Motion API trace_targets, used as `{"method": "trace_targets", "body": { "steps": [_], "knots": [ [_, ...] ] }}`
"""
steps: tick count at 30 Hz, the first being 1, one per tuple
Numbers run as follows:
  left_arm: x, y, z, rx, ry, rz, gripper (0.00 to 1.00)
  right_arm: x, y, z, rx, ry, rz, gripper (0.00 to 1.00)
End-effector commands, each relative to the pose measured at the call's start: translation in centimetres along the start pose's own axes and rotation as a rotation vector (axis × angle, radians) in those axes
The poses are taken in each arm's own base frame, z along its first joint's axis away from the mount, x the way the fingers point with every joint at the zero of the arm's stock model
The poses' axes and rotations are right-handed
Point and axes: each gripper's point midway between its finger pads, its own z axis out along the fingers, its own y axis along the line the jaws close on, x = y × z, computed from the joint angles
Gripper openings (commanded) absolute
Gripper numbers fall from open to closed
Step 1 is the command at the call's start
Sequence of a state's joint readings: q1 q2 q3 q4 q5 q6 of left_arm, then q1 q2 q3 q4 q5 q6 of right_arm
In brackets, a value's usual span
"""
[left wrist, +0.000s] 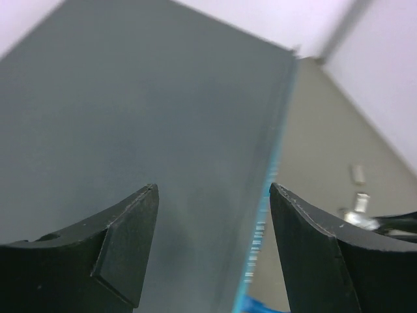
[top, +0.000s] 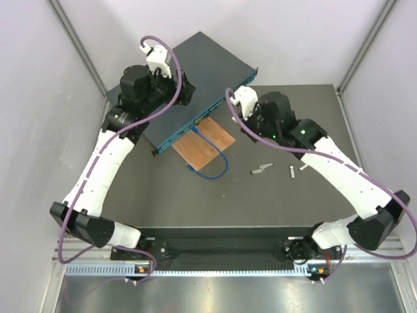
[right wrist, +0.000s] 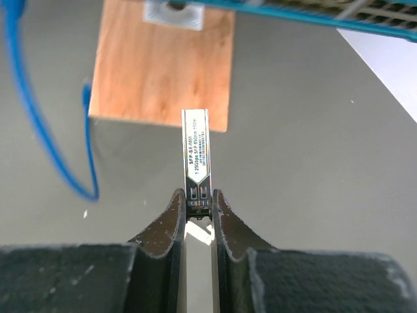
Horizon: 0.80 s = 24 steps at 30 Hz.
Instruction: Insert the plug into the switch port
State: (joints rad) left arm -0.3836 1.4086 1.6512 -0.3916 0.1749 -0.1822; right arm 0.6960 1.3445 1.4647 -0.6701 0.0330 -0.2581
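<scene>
R gripper (right wrist: 199,203) pinching slim silver white-labelled SFP plug (right wrist: 195,150) by its rear, short of flat dark-teal metal switch (top: 195,72). Looks light, rigid, slick: grip rear, keep straight. L gripper (left wrist: 214,190) spread over switch top.

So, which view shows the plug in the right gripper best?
The right wrist view: the plug stands in the middle, its label visible, pinched in the right gripper. The top and left wrist views do not show it clearly.

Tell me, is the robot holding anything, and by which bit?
Yes. The right gripper pinches the plug, a thin labelled module, by its back end; the rest sticks out forward. The left gripper is open over the switch, holding nothing.
</scene>
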Motion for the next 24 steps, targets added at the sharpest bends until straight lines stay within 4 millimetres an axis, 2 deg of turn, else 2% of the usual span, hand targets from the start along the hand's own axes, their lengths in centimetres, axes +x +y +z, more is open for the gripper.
{"method": "trace_targets", "body": {
  "steps": [1, 7, 12, 14, 15, 16, 17, 18, 21, 22, 24],
  "knots": [
    [0.7, 3.4, -0.9, -0.165, 0.019, 0.113, 0.74, -2.8, -2.4, 0.4, 0.099, -0.057, 0.112, 0.00],
    [1.4, 3.5, -0.6, -0.152, 0.036, 0.086, 0.74, -2.5, -2.5, 2.3, 0.101, -0.032, 0.126, 0.00],
    [2.2, 2.1, -0.1, -0.053, 0.068, 0.059, 0.74, -2.5, -4.2, 2.5, 0.138, -0.017, 0.142, 0.00],
    [2.1, 1.6, -0.4, -0.004, 0.066, 0.042, 0.76, -3.1, -4.0, 2.3, 0.079, -0.031, 0.137, 0.00],
    [2.2, 0.6, -0.5, 0.057, 0.072, 0.038, 0.76, -2.7, -3.7, 2.2, 0.052, -0.012, 0.115, 0.00],
    [2.3, 0.4, -0.6, 0.078, 0.071, 0.032, 0.76, -3.0, -2.7, 1.8, -0.008, -0.031, 0.104, 0.00],
    [2.0, 0.0, -0.9, 0.101, 0.059, 0.028, 0.76, -2.4, -2.3, 1.7, -0.034, -0.021, 0.104, 0.00],
    [2.5, -0.6, -1.0, 0.146, 0.070, 0.013, 0.76, -2.0, -1.5, 1.4, -0.078, -0.022, 0.097, 0.00],
    [2.1, -1.8, -1.5, 0.236, 0.040, 0.004, 0.76, -1.6, -0.6, 0.9, -0.121, -0.023, 0.094, 0.00],
    [2.3, -2.6, -1.8, 0.294, 0.046, 0.001, 0.76, -1.5, 0.1, 0.7, -0.159, -0.018, 0.093, 0.00],
    [1.5, -4.6, -2.8, 0.428, 0.010, 0.033, 0.76, -2.0, 1.0, -0.1, -0.240, -0.032, 0.085, 0.00]
  ]
}}
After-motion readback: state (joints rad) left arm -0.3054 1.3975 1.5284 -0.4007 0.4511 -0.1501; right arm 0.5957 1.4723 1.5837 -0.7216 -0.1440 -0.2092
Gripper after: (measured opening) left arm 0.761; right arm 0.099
